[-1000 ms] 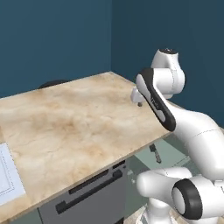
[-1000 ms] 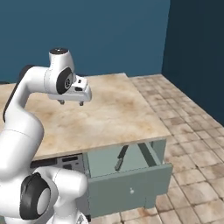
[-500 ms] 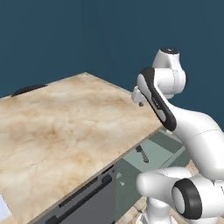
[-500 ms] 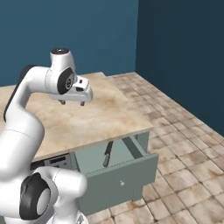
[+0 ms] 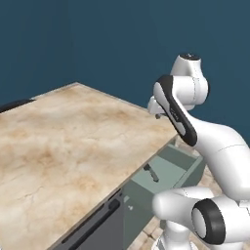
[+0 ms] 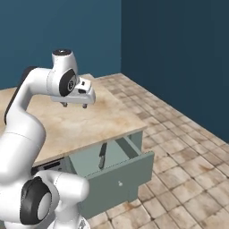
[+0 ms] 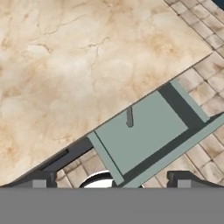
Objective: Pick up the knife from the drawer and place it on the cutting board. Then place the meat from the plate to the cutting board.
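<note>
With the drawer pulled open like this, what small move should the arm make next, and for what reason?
Probably lower the hand toward the open drawer and line it up over the knife. The knife lies inside the drawer, partly under the counter edge, while the open gripper hangs high above the countertop with nothing between its fingers.

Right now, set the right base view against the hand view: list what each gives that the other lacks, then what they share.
Right base view: the white arm, jaws spread wide above the counter, and the dark blue walls. Hand view: a look from above into the drawer, its floor bare but for the knife, which lies close to the counter's edge. Both: the marble counter, the open drawer with the knife in it, and the tiled floor.
</note>
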